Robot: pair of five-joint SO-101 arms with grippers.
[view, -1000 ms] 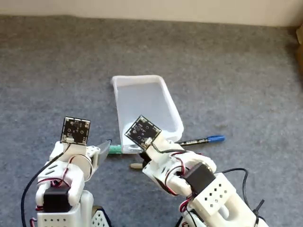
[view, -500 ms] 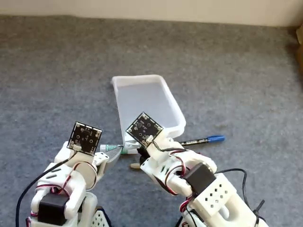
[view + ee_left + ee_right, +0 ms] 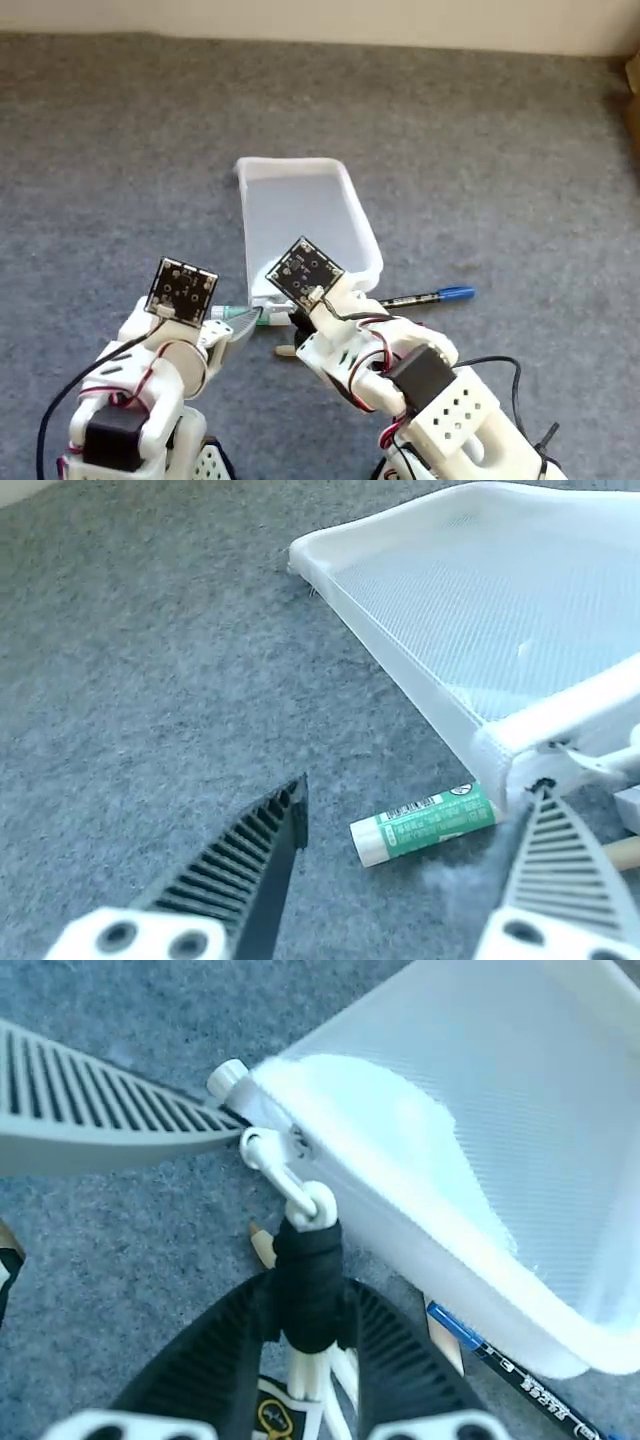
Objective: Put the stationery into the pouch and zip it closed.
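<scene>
The white mesh pouch (image 3: 300, 215) lies open on the grey carpet, seen up close as the pouch (image 3: 480, 610) and the pouch (image 3: 450, 1110). My right gripper (image 3: 310, 1300) is shut on the black zipper pull (image 3: 310, 1275) at the pouch's near corner; from above the right gripper (image 3: 283, 312) sits there too. My left gripper (image 3: 420, 790) stands open, straddling the green glue stick (image 3: 425, 822) from above. That glue stick (image 3: 240, 313) lies just left of the pouch's near corner, under the left gripper (image 3: 238, 322). One ribbed finger (image 3: 110, 1125) of the left gripper almost reaches the zipper.
A blue pen (image 3: 430, 296) lies right of the pouch's near end, its tip also the pen (image 3: 500, 1360). A wooden pencil (image 3: 285, 350) lies under the right arm, its point the pencil (image 3: 262, 1245). Bare carpet surrounds the pouch at the far side.
My left arm has swung right, bringing its open gripper over the glue stick. The right gripper kept its hold on the zipper pull; the pouch shifted only slightly.
</scene>
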